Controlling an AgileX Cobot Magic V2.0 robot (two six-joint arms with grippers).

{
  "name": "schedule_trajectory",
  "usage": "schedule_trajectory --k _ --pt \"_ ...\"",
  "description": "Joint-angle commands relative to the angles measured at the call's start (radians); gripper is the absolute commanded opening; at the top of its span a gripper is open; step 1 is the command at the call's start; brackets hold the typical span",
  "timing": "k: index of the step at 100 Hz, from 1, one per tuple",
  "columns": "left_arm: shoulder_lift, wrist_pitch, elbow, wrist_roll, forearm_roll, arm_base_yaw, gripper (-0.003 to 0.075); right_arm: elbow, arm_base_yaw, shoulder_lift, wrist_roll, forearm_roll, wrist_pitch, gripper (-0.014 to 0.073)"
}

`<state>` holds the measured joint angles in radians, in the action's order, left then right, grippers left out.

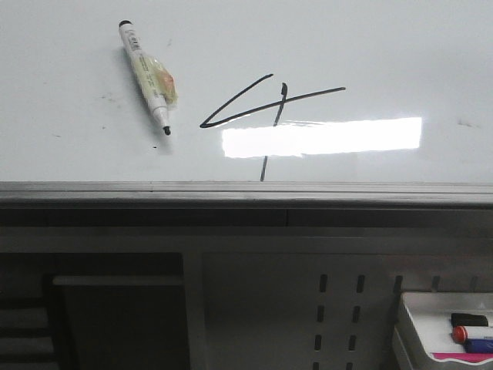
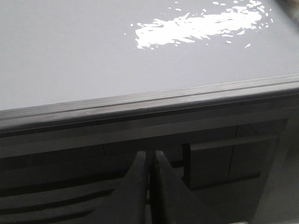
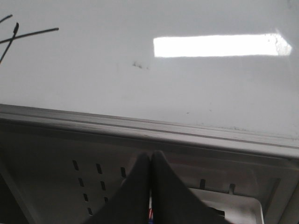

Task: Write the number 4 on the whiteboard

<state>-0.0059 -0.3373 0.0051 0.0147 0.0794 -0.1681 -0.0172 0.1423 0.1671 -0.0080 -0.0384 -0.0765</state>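
The whiteboard lies flat with a bright rectangular glare and a grey metal front edge. The number 4 is drawn on it in thin black lines, with a long crossbar and a vertical stroke; part of it shows in the right wrist view. An uncapped marker lies on the board, left of the 4. Neither gripper shows in the front view. My left gripper is shut and empty, below the board's front edge. My right gripper is shut, also below the edge.
A small white tray with a red-capped marker and other markers sits at the lower right, under my right gripper. A grey perforated panel and dark shelving lie below the board.
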Motion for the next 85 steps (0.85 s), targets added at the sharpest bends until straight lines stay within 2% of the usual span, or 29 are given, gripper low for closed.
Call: schedule_trajectory --k 1,18,85 --pt "-0.024 0.052 0.034 0.010 -0.007 0.002 -0.0020 -0.017 -0.012 -0.057 -0.012 -0.004 -0.046 -0.0045" --pt "-0.024 0.054 0.034 0.010 -0.007 0.002 -0.0020 -0.017 -0.021 -0.196 -0.012 -0.025 -0.252 -0.0045" --pt "-0.024 0.053 0.034 0.010 -0.009 0.002 -0.0020 -0.017 -0.021 -0.191 -0.012 -0.030 -0.241 -0.0045"
